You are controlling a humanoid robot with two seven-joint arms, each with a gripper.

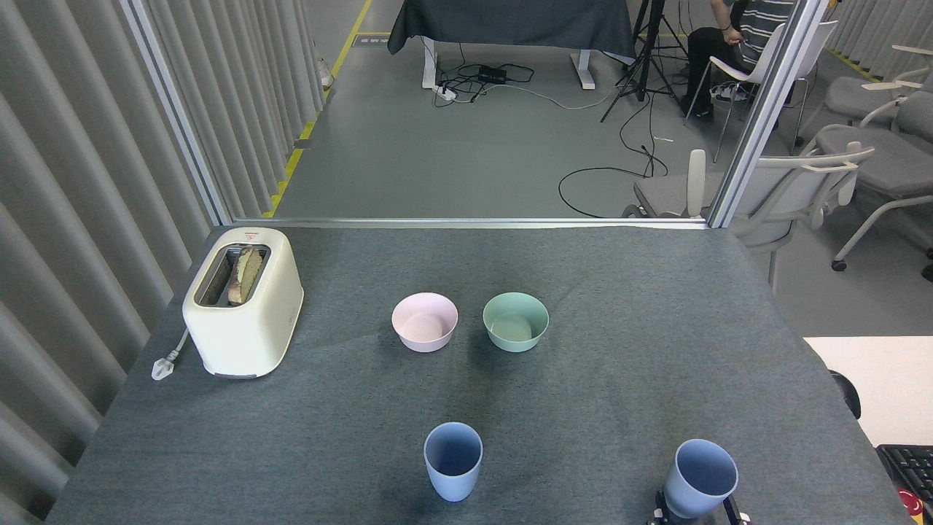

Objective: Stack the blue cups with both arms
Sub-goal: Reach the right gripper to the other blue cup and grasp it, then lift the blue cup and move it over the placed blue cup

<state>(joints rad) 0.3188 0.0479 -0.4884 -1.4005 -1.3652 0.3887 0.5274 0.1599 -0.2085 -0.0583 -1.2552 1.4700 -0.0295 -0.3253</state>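
Two blue cups stand upright on the desk (583, 292), one centre (453, 461), one right (700, 477). The right hand (696, 513) straddles the right cup's base; whether it grips cannot be told.

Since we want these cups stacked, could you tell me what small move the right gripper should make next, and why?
Probably close the right gripper on the right cup: its dark fingers show on either side of the cup's base at the bottom edge. The other cup stands upright and apart, untouched, and no left arm shows.
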